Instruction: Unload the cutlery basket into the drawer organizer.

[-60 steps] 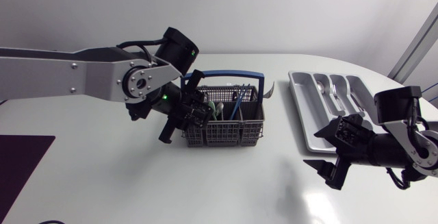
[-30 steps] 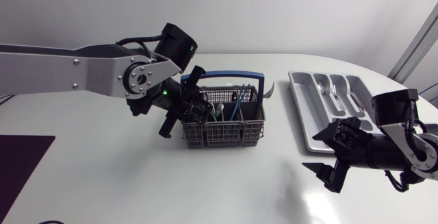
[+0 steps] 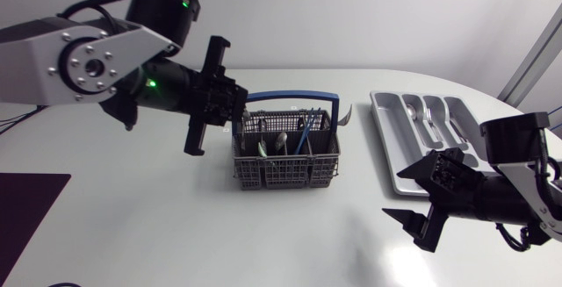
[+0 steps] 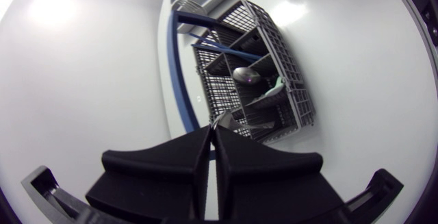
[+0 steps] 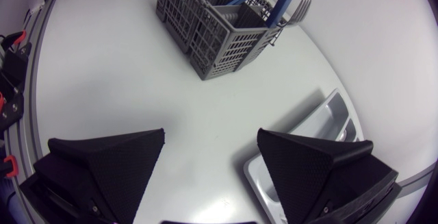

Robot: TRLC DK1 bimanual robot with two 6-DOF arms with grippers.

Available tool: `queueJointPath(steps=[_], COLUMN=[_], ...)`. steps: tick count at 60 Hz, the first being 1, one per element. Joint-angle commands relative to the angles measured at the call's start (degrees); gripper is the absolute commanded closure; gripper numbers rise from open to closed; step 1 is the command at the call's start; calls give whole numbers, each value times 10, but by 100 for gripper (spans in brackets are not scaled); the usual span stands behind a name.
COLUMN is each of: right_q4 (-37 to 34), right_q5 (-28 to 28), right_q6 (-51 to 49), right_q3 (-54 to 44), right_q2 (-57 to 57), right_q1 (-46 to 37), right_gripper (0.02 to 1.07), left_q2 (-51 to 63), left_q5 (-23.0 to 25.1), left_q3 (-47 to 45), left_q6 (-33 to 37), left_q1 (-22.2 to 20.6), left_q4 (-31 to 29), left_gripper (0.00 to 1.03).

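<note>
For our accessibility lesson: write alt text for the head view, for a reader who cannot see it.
A grey cutlery basket with a blue handle stands mid-table with utensils upright inside, and the left gripper hangs at its left end. The right gripper, open, hovers off the near end of the drawer organizer, which holds a few sorted pieces.

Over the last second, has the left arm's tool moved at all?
Yes. The left tool has risen at the left end of the cutlery basket, going almost straight up.
</note>
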Motion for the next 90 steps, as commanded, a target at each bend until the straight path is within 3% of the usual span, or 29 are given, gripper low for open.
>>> queueJointPath(steps=[1,17,32,43,58,61,83,90], right_q4=[-12,-32,-40,-4,94,109,234,255], right_q5=[1,1,4,82,209,221,266,271], right_q6=[33,104,176,228,276,279,286,284], right_q3=[-3,23,57,59,43,41,28,30], right_q2=[-25,-88,-111,-112,-84,-69,9,36], right_q1=[12,43,82,165,284,293,328,335], right_gripper=[10,10,10,14,23,24,62,63], left_q2=[-46,-72,-15,39,105,110,139,146], left_q5=[8,-20,-46,-46,-46,-46,-32,-12], left_q3=[-6,64,110,134,173,177,192,196], left_q6=[-39,-259,-497,-620,-730,-743,-826,-841], left_q1=[-7,-59,-111,-147,-161,-161,-168,-162], left_q4=[4,-31,-62,-77,-97,-98,-100,-107], left_gripper=[100,100,100,100,100,100,100,100])
